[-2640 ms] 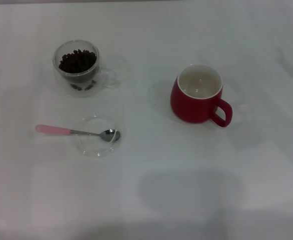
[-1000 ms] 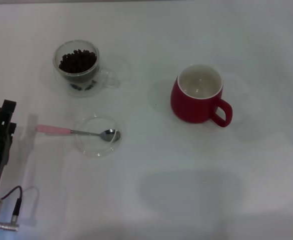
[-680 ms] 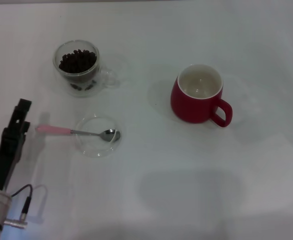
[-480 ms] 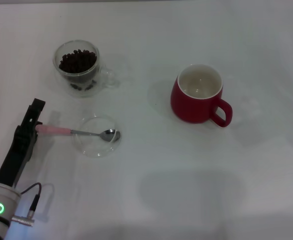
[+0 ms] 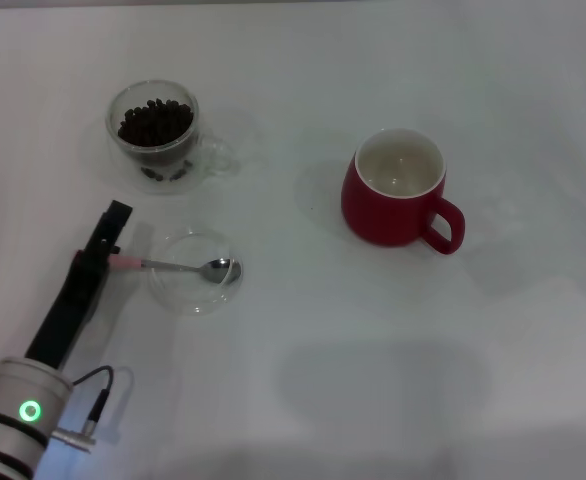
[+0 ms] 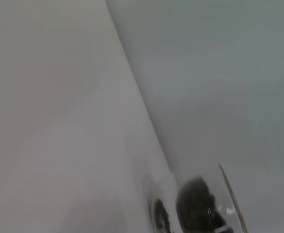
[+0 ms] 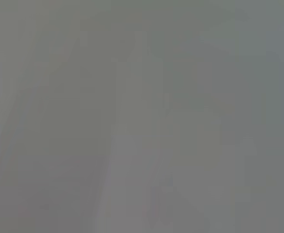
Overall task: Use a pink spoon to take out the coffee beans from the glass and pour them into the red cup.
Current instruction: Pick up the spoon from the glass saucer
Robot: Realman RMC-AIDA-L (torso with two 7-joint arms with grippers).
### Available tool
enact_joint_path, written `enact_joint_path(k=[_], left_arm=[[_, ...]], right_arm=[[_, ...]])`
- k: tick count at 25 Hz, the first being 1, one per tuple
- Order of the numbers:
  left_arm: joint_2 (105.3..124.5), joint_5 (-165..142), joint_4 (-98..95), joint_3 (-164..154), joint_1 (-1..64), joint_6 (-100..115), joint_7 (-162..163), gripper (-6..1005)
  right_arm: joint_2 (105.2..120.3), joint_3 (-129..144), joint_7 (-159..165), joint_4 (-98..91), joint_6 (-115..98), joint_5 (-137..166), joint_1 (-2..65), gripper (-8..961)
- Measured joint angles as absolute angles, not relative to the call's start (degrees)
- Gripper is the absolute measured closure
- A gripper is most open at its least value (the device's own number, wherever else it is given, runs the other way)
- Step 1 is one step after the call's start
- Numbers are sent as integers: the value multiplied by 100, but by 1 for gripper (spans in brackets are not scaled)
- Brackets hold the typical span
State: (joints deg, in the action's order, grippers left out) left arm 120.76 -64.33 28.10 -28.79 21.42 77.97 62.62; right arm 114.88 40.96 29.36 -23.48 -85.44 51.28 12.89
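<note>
Head view, our inventory: left gripper [image 5: 108, 235] over the pink spoon [image 5: 173, 265] handle, near the surface's [image 5: 373, 380] left edge; fingers open. Spoon bowl rests in a shallow clear dish [image 5: 195, 272], handle sticking out twd the left edge. Glass [image 5: 156, 135] w/ coffee beans [image 5: 155, 120] stands nearer the far left corner, apart from the dish. Red cup [image 5: 398, 187] stands right of centre, handle twd the right edge, white inside. Left wrist view: glass w/ beans only. Right gripper not in view.
</note>
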Motion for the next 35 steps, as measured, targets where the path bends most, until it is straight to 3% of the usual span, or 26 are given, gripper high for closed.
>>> enact_joint_path(k=[35], left_arm=[[12076,-7052,3137,-2532,1910,8074,5482,122]], right_arm=[[11505,4096,2944,-2311,-8548,5146,1229,77]])
